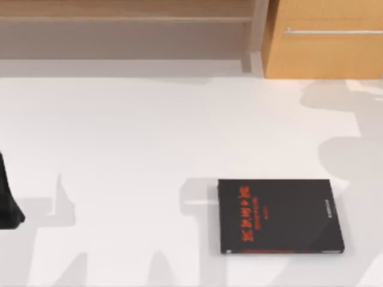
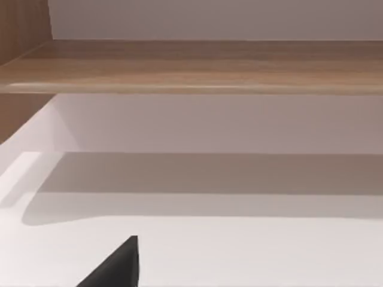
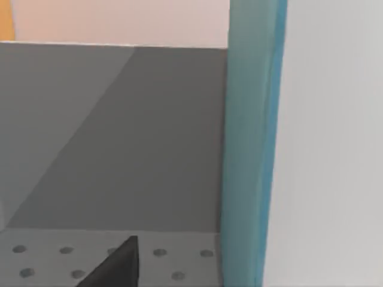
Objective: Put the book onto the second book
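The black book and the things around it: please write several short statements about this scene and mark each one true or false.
1. The black book lies flat on the white table, toward the top view's right side. True.
2. The black book's cover has white lettering. False: the lettering is red.
3. The teal book is lying on top of the black book. False: nothing rests on the black book; the teal book appears close up in the right wrist view, standing as an upright band.
4. A wooden drawer front with a metal handle stands at the table's far right. True.
5. The left arm is over the black book. False: it is at the table's left edge.
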